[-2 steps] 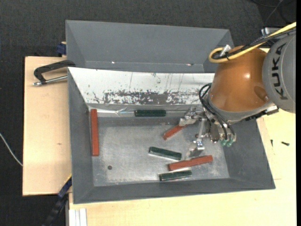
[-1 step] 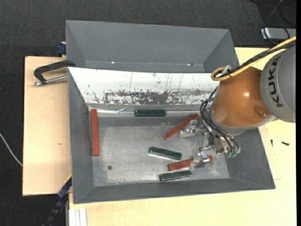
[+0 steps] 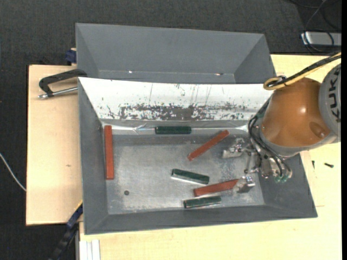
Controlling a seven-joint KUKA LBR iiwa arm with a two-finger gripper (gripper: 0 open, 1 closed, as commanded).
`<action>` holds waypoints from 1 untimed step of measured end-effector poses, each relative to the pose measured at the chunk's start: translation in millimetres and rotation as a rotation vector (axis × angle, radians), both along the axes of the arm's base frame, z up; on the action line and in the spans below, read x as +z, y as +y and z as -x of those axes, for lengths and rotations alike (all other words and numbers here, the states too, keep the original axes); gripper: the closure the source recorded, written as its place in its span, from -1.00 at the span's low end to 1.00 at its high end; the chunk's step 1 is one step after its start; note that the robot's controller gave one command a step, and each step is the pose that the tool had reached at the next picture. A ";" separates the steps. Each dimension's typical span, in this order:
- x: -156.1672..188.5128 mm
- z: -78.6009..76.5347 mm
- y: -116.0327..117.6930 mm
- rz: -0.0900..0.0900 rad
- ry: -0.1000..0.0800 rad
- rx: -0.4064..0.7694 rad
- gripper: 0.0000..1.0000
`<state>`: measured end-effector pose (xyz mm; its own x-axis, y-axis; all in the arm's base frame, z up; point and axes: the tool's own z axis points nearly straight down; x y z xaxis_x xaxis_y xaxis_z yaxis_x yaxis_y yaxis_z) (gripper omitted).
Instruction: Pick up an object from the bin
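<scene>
The grey metal bin (image 3: 92, 161) has sloping walls and a scuffed, speckled floor, and it holds seven loose things, all on the view's left of the pincer. Farthest from the pincer, a long red-brown stick (image 3: 109, 151) lies flat against the left wall, its long axis running front to back. A small dark speck (image 3: 126, 193) sits alone on the floor, well apart from the pincer. A dark green bar (image 3: 173, 129), short and rectangular, lies along the foot of the back wall, left of the pincer and farther back. Closer in, a second green bar (image 3: 190, 176) lies on the floor, slightly tilted, and a third green bar (image 3: 202, 202) rests by the front wall, just below and left of the pincer. A tilted red-brown stick (image 3: 209, 145) points up and to the right, toward the pincer's upper finger. The nearest red-brown stick (image 3: 216, 188), flat and narrow, lies almost crosswise, its right end raised a little and meeting the lower fingertip. The pincer (image 3: 240, 167), metal beneath the arm's glossy orange cover, stands spread apart with nothing between its fingers.
</scene>
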<state>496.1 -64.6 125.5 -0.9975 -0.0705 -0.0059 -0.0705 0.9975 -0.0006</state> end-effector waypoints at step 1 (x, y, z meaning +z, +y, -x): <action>0.9 2.1 18.1 -0.001 0.004 0.136 -1.00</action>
